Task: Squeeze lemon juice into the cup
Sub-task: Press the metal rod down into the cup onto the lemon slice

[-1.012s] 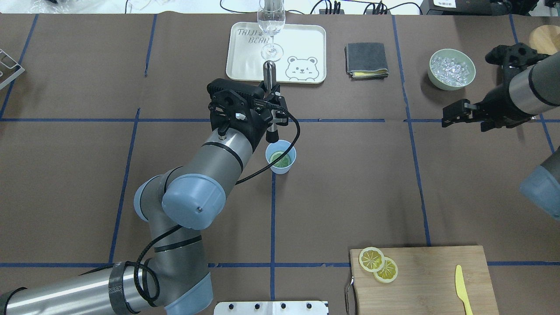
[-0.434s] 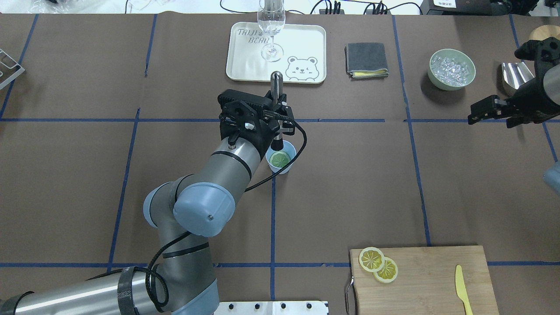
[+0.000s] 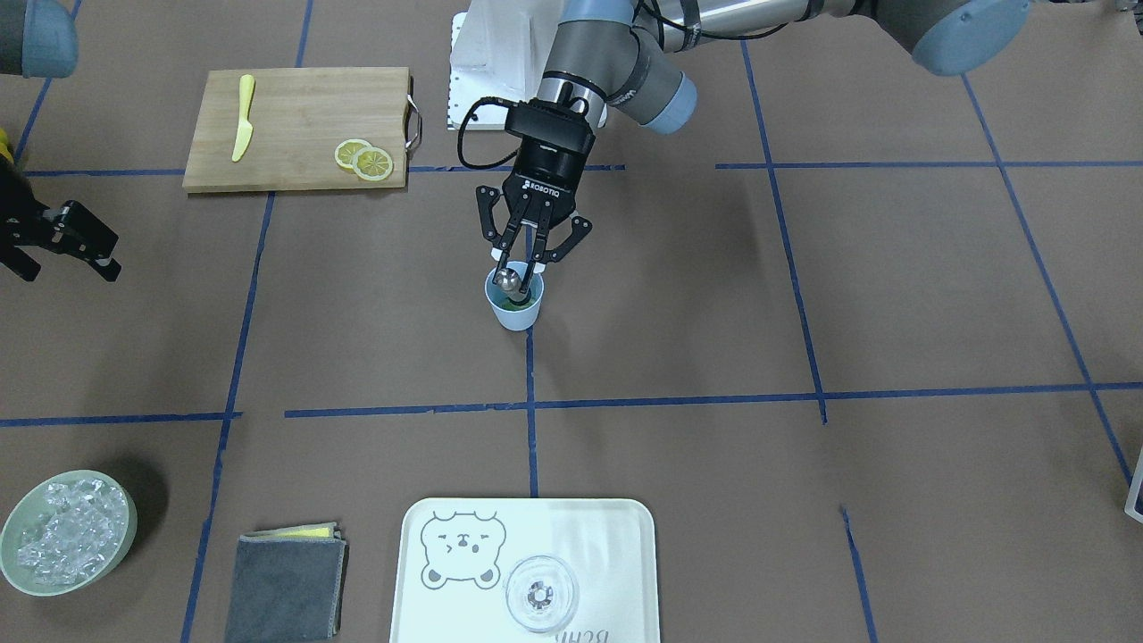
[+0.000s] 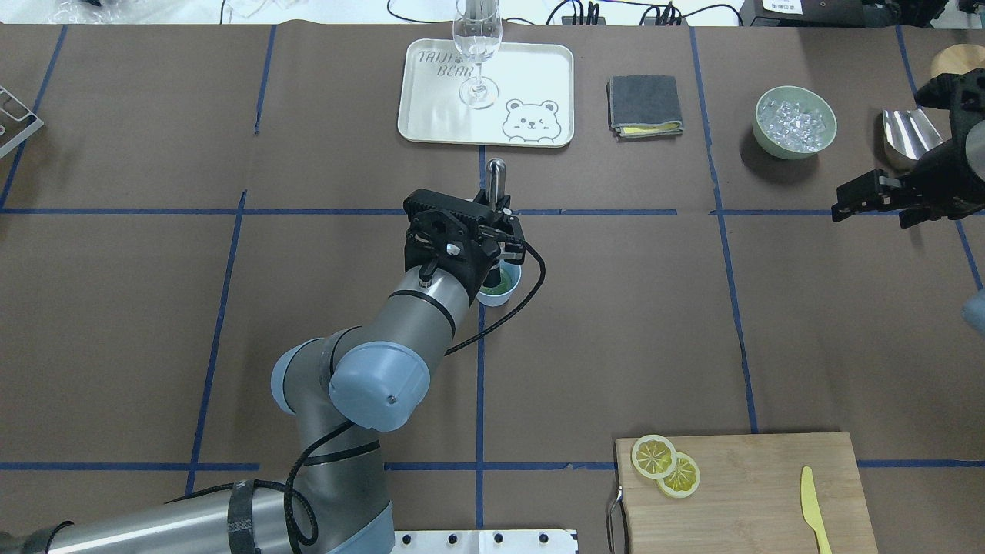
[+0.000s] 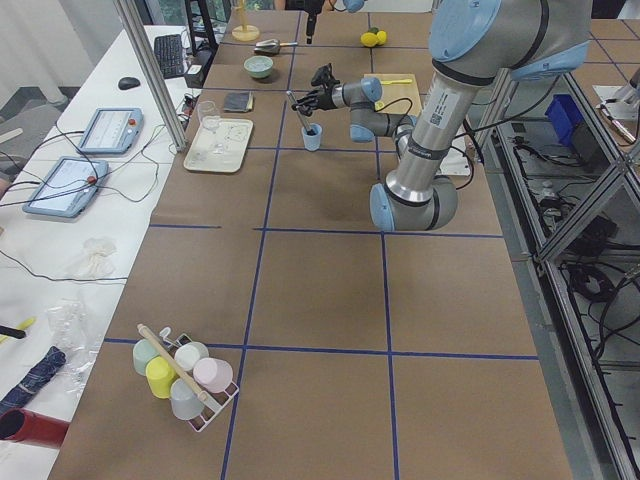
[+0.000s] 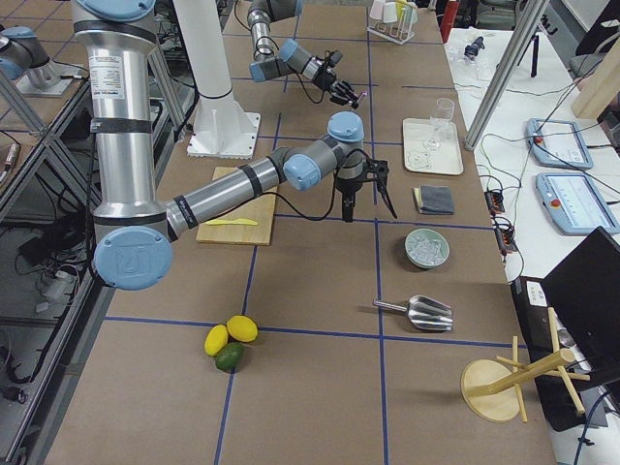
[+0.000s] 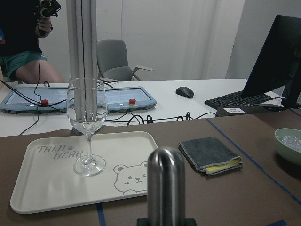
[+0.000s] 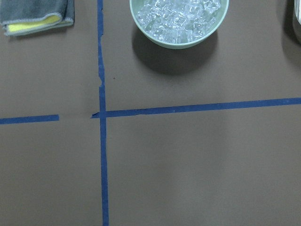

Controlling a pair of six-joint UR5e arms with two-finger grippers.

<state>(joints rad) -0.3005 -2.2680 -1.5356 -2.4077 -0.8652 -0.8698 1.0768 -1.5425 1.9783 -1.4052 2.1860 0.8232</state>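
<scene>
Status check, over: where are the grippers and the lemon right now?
Left gripper shut on metal muddler, tip down in cup. Right gripper open, empty, near ice bowl. Lemon slice in cup, mostly hidden under muddler.

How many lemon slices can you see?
2: one slice overlapping another slice on the board. One more may hide in the cup, under the tool.

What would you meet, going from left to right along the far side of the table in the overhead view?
white bear tray → folded grey cloth → green bowl of ice → metal scoop
</scene>
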